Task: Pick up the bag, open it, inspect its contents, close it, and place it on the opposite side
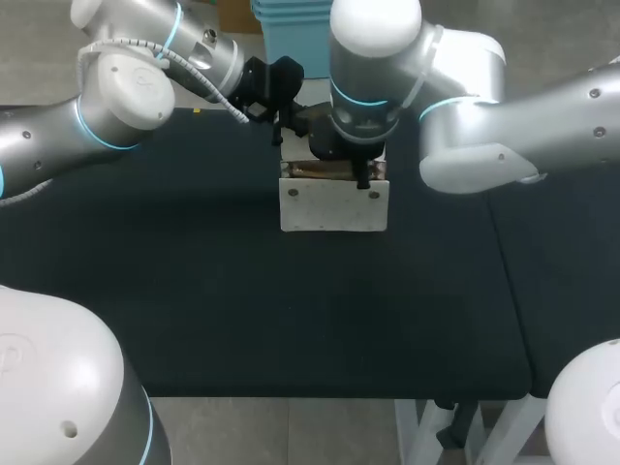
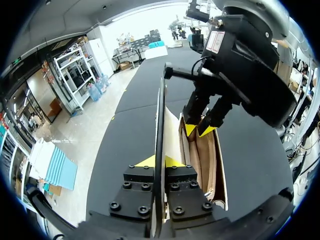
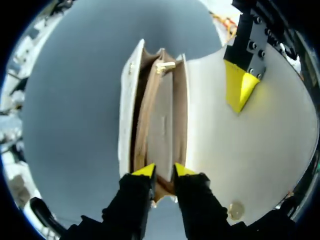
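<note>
The white flap handbag point(image 1: 333, 205) is standing upright in the far half of the black counter point(image 1: 242, 320), its mouth facing up. The left end effector point(image 2: 159, 161) is pinching the flap point(image 3: 260, 150) between its yellow tips, one tip lying on the flap's inner face, and is holding it lifted clear of the opening. The right end effector point(image 3: 164, 171) is hanging directly over one end of the mouth with its fingers slightly spread. The tan middle partition point(image 3: 162, 125) is running into the narrow gap between them, and I cannot tell whether either tip is touching it. In the right wrist view the tan compartments are looking flat, with nothing loose showing, though their depths are hidden. A gold clasp point(image 3: 165, 65) is sitting at the far end of the mouth. I am judging this to be the inspection step, roughly midway through the task. Doing it well is calling for a firm but gentle pull on the flap: enough to stop it sagging across the camera's line, but not so much that the light bag is tipping or sliding. The right arm should be closing its tips on the partition at one end of the mouth, to draw it open. Before closing, the right arm should be rising straight up, so the flap is coming down onto nothing.
</note>
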Controlling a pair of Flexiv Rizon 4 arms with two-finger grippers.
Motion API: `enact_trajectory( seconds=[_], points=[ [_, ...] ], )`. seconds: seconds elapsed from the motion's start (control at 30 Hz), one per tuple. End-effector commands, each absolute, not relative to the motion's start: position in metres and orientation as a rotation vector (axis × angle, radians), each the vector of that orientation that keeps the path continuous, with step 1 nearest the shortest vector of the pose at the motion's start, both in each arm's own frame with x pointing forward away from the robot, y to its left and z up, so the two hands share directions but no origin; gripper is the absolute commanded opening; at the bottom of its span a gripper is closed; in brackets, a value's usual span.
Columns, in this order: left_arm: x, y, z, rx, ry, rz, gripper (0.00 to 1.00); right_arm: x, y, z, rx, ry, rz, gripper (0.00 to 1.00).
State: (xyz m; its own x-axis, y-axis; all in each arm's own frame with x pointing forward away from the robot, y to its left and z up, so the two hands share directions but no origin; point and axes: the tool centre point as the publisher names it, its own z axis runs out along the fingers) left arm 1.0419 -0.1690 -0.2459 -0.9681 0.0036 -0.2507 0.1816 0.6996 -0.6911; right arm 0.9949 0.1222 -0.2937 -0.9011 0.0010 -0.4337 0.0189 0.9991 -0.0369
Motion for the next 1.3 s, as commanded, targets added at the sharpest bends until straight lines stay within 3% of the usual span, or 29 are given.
enact_trajectory(
  seconds=[0.03, 0.17, 0.27, 0.6, 1.3],
  points=[
    [1.042, -0.171, -0.245, 0.138, 2.684, -1.112, 0.0, 0.981, 0.117, -0.277, 0.021, 2.636, -0.057, 0.14],
    [1.043, -0.173, -0.243, 0.126, 2.701, -1.115, 0.0, 0.975, 0.115, -0.26, 0.029, 2.578, -0.068, 0.11],
    [1.047, -0.174, -0.246, 0.127, 2.723, -1.146, 0.0, 0.968, 0.114, -0.25, 0.04, 2.542, -0.067, 0.0],
    [1.071, -0.175, -0.267, 0.091, 2.777, -1.139, 0.0, 0.954, 0.115, -0.242, 0.033, 2.509, -0.07, 0.0],
    [1.042, -0.172, -0.232, 0.129, 2.757, -1.148, 0.0, 0.941, 0.118, -0.232, 0.031, 2.471, -0.061, 0.0]
  ],
)
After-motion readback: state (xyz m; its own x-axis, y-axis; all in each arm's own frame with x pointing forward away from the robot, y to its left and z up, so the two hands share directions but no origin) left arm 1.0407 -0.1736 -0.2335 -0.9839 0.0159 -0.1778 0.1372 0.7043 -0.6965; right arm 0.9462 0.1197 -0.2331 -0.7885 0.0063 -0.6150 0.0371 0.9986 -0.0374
